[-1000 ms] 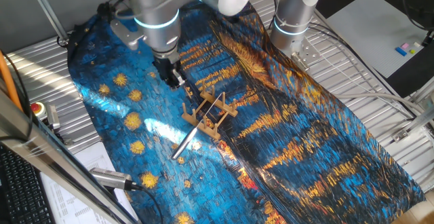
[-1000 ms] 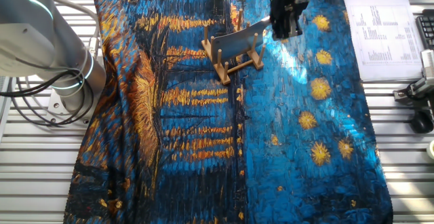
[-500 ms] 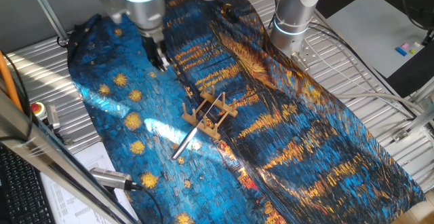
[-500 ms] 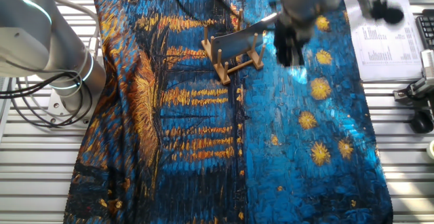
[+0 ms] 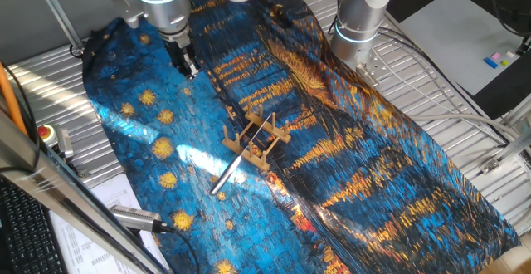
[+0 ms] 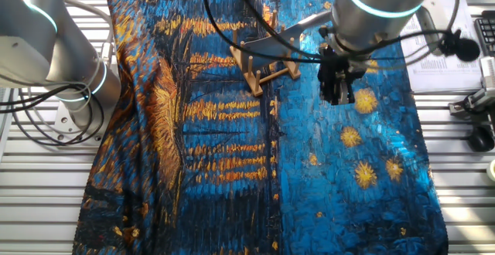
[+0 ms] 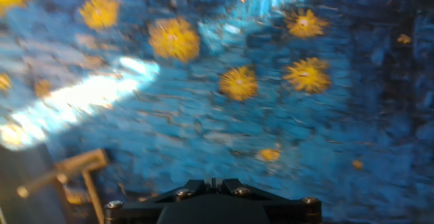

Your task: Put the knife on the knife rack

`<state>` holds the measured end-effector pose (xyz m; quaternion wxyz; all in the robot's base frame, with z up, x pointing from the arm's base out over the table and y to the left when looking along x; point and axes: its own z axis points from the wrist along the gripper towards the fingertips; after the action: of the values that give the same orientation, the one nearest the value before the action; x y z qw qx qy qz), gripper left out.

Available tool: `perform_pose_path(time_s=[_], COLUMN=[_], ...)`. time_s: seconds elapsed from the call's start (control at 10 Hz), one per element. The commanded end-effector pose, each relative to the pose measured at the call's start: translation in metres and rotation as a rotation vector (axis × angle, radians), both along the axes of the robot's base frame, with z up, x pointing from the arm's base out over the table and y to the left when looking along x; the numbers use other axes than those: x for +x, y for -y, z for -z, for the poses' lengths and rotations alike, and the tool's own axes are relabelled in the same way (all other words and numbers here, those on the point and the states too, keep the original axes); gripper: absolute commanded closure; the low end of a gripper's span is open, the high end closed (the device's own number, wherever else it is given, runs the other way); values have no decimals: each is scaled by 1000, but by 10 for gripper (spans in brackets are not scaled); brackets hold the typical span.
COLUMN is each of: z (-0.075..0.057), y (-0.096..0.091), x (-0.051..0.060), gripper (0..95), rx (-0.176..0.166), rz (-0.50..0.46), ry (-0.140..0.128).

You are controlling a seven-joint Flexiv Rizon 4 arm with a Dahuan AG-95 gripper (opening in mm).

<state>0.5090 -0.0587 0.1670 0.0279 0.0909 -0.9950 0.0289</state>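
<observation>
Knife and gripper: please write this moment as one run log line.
knife: resting in knife rack | gripper: away from rack, holds nothing | jaws: closed

Lab: slatted aluminium bench (image 5: 465,141), cables (image 6: 39,127).

- Table (image 5: 452,91): ribbed metal slats, silver-grey.
- Cloth (image 5: 357,158): blue and gold starry-night print, draped along the table.
- Printed paper sheets (image 6: 437,35) lie beside the cloth.
- Bright light streak (image 5: 195,158) crosses the cloth.

Hand-view knife rack (image 7: 64,176) blurred, edge-cropped
</observation>
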Motion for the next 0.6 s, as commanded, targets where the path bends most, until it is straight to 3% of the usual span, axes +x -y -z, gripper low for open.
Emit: perform_pose_path(time_s=[0.1,0.3,0.4,0.6], z=[-6,-7,-7,-6], y=[13,14,14,13], x=[-7,-7,-7,-7], gripper=[950,950,950,950], rx=[18,36,75,90], rz=[13,45,82,99], ry=[-12,-14,-9,4])
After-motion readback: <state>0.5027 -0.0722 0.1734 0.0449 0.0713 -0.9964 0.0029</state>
